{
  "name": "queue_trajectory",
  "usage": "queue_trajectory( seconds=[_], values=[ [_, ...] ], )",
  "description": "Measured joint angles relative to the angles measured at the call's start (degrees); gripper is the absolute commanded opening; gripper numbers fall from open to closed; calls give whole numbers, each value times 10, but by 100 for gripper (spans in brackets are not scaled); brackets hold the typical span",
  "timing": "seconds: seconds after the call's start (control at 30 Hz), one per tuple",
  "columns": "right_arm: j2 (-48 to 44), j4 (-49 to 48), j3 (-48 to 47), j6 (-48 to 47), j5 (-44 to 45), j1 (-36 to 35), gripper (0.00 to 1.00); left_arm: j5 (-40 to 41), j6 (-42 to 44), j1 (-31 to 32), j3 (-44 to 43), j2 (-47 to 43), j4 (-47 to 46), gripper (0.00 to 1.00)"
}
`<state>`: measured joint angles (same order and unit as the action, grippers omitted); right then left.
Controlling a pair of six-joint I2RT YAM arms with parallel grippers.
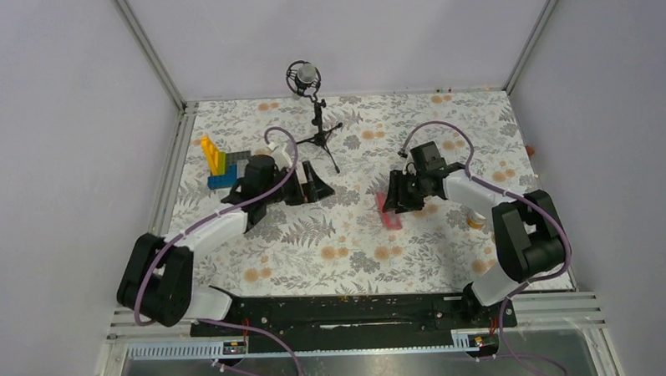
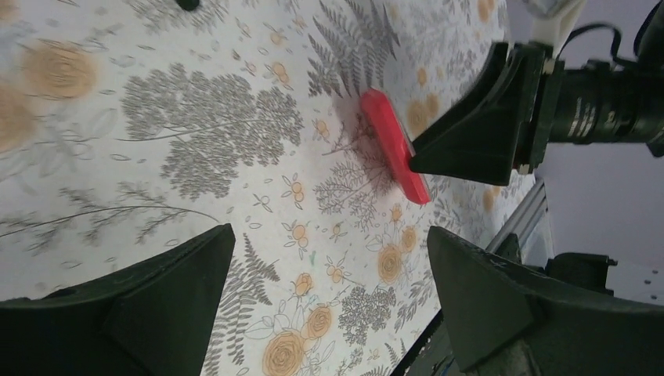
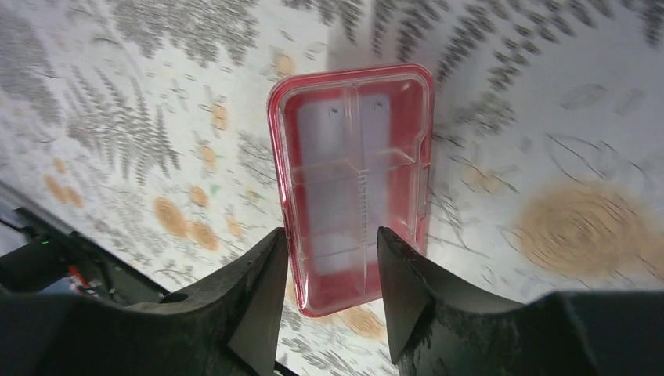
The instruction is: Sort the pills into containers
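Right of worktop centre: pink compartment box (image 3: 352, 157), flat, likely light, stiff, slick; take by long edges. My right gripper (image 3: 332, 243) half-narrowed over it, grip unclear; left gripper (image 2: 329, 235) wide, empty.

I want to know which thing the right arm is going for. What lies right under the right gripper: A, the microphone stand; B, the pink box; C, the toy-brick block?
B: the right wrist view shows the pink box lying directly below the right gripper.
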<state>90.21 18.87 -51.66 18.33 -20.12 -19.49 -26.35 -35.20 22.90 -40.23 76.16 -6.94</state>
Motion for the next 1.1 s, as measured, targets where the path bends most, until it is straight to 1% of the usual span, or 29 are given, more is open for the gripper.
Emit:
queue_trajectory(
  seconds=[0.2, 0.3, 0.37, 0.4, 0.47, 0.63, 0.7, 0.8, 0.87, 0.9, 1.1],
  values=[
    [28, -81, 3, 42, -49, -16, 49, -22, -26, 54, -8, 116, -94, 87],
    [31, -111, 11, 61, -54, -17, 48, -29, -52, 69, -26, 174, -124, 78],
    [31, -129, 17, 71, -55, -17, 46, -31, -71, 71, -38, 201, -138, 69],
    [31, -137, 20, 74, -57, -17, 44, -32, -82, 71, -45, 213, -147, 66],
    [34, -151, 22, 77, -63, -17, 39, -38, -104, 71, -55, 235, -176, 63],
    [40, -173, 22, 81, -74, -17, 27, -51, -142, 74, -71, 274, -221, 59],
    [40, -179, 24, 82, -76, -17, 23, -53, -148, 78, -79, 287, -228, 57],
    [40, -181, 25, 86, -76, -17, 20, -55, -152, 87, -97, 306, -233, 51],
    [40, -184, 25, 90, -76, -17, 18, -56, -154, 91, -107, 315, -235, 43],
    [40, -185, 25, 92, -76, -17, 17, -57, -154, 94, -112, 320, -233, 41],
    [33, -188, 30, 104, -70, -17, 11, -60, -152, 103, -136, 337, -227, 33]
  ],
)
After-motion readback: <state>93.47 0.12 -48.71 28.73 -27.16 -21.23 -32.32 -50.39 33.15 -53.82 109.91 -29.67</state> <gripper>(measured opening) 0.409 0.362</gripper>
